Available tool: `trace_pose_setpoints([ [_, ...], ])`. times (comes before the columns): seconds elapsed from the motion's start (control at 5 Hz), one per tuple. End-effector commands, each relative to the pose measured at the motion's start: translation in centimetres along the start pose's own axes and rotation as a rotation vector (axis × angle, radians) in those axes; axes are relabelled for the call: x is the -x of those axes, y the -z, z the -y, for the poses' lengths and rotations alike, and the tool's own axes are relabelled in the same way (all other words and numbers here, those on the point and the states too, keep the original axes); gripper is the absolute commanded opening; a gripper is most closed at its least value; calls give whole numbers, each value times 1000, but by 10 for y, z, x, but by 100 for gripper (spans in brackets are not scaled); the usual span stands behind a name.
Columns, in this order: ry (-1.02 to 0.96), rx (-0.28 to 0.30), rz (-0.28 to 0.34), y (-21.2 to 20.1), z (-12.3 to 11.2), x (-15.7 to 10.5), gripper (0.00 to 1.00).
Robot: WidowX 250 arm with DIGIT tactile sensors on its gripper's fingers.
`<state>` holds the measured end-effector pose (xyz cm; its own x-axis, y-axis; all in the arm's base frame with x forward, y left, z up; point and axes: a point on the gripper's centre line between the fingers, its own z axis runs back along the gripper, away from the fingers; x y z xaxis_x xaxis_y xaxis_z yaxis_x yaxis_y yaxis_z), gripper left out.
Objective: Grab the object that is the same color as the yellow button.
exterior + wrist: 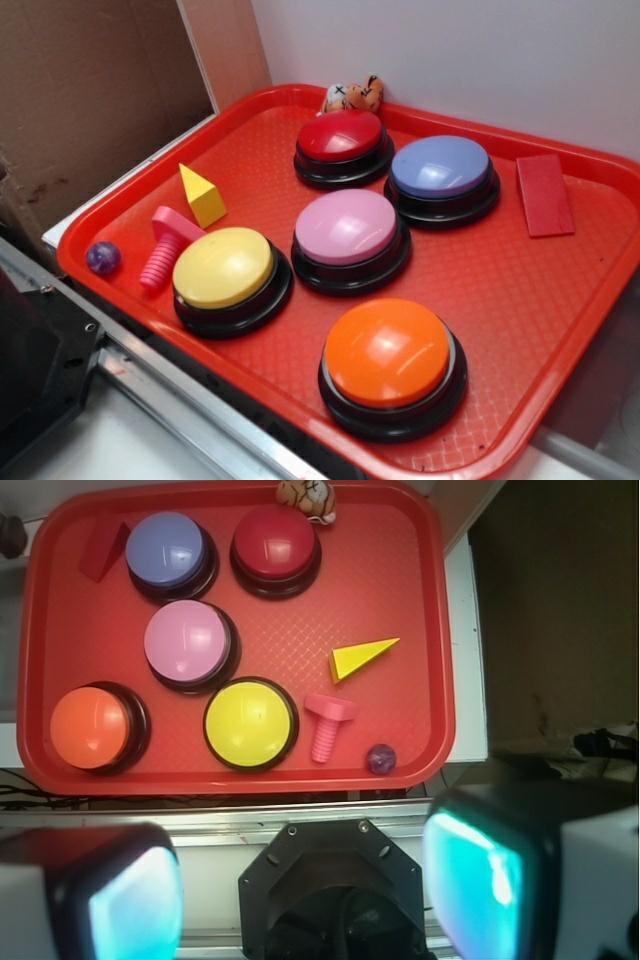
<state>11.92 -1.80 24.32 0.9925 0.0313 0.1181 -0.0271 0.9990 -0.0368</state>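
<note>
Yellow block target: your red tray (pixel 480 420) holds the yellow button (pixel 223 267), pink screw toy (pixel 165 247) beside it, then the yellow block (pixel 203 195) just behind, untouched. Your gripper (pixel 300 890) hangs above, fingers spread, empty.

a red tray (pixel 560 330) holds five dome buttons: the yellow button (pixel 224 268) at the left front, an orange one (pixel 388 355) nearest the front, a pink one (pixel 346 228) in the middle, a red one (pixel 340 137) and a blue-violet one (pixel 440 167) behind. the yellow wedge block (pixel 203 195) stands near the left rim, just behind a pink screw toy (pixel 166 246), well apart from a purple ball (pixel 103 258). a flat red rectangle (pixel 545 195) lies at right; a small plush toy (pixel 353 96) sits at the back rim.
</note>
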Motion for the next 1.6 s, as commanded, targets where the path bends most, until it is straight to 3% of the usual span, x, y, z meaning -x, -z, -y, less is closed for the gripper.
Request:
trace_pose_setpoints([
  [0.0,0,0,0,0,0,0,100],
  [0.2,-235,43,43,21,-19,-17,100],
  [0.4,-389,83,34,51,-34,-35,100],
  [0.8,-779,20,81,123,-67,-54,100],
  [1.0,-846,-56,102,161,-77,-66,100],
  [1.4,-855,-57,77,218,-74,-86,100],
])
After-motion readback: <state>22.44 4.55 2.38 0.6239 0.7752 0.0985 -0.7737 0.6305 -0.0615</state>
